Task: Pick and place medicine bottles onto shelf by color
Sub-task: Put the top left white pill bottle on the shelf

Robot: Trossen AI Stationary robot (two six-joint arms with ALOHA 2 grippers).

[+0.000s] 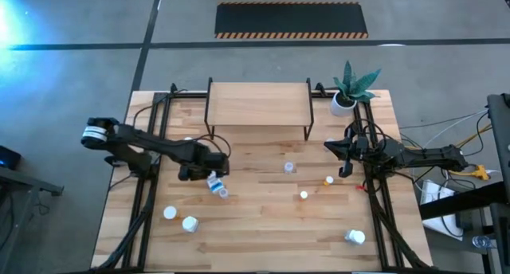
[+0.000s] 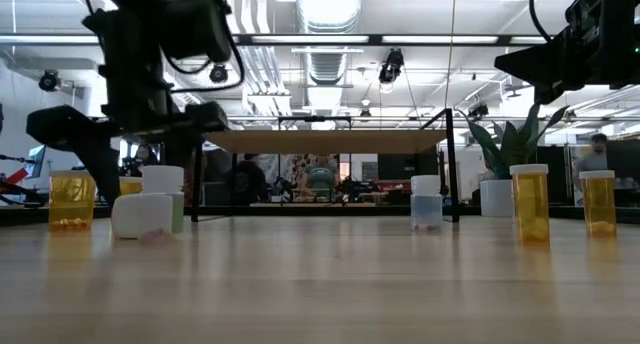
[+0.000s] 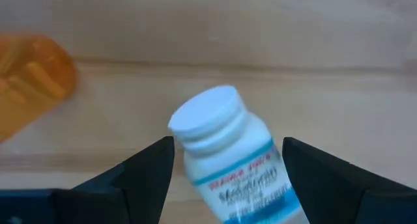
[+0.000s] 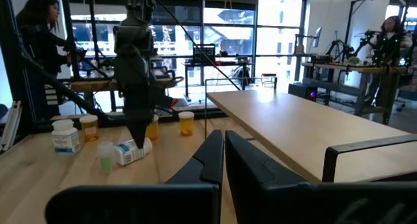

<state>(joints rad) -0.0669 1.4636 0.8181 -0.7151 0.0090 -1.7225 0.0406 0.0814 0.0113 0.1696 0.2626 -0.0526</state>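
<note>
Fingers of the left gripper (image 3: pixel 225 185) are spread on either side of a white medicine bottle (image 3: pixel 231 159) lying tipped on the counter (image 1: pixel 263 218), not pinching it. An orange bottle (image 3: pixel 29 84) lies nearby. The right gripper (image 4: pixel 223 152) waits raised near the empty shelf (image 1: pixel 259 103), fingers pressed together.

Grey concrete floor (image 1: pixel 80 19), hazard-striped black mat (image 1: pixel 291 21), large windows (image 4: pixel 228 28).

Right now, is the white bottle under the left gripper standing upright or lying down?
Lying down. The white bottle lies on its side on the table between the open fingers of the left gripper, its cap facing sideways.
</note>
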